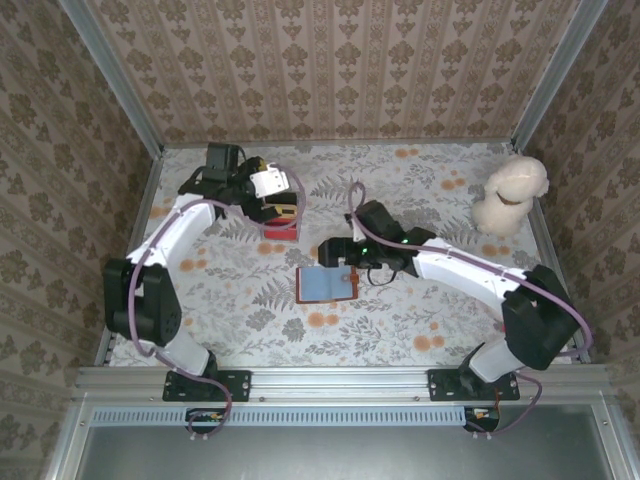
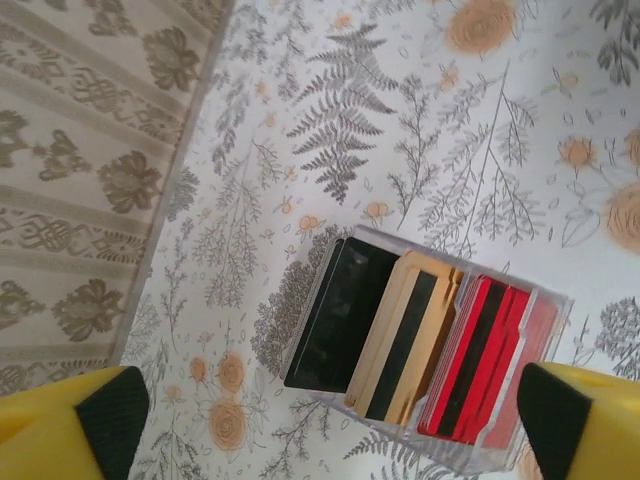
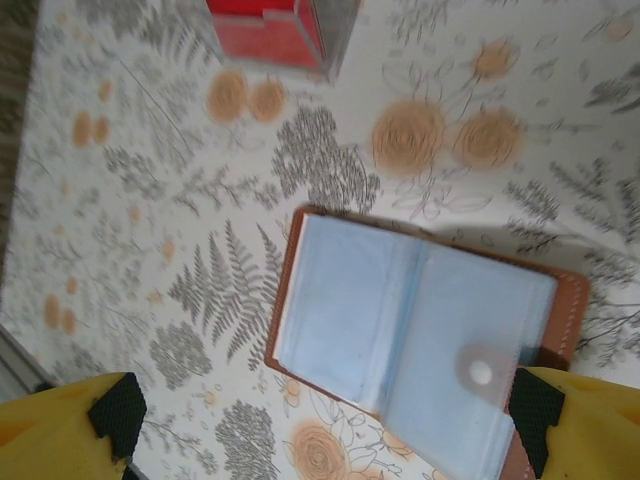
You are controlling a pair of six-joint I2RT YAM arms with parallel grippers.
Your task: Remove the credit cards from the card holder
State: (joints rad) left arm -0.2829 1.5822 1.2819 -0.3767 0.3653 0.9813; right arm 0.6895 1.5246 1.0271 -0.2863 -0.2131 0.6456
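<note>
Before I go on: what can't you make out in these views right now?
- Pockets of the card holder, right wrist view: blurred, so whether any card is left inside cannot be told.
- The credit cards in the clear box, left wrist view: print too small to read; the red ones overlap, so no count.
- The clear box, top external view: partly hidden under the left arm.

Card holder: lies open and flat, pale blue pockets up, brown rim around them.
Tab: grey, with a snap, on the right-hand pocket.
Right claw: spread wide, black pads at the lower corners.
Red box: at the top edge, apart from the card holder.
Surface: floral print.
</note>
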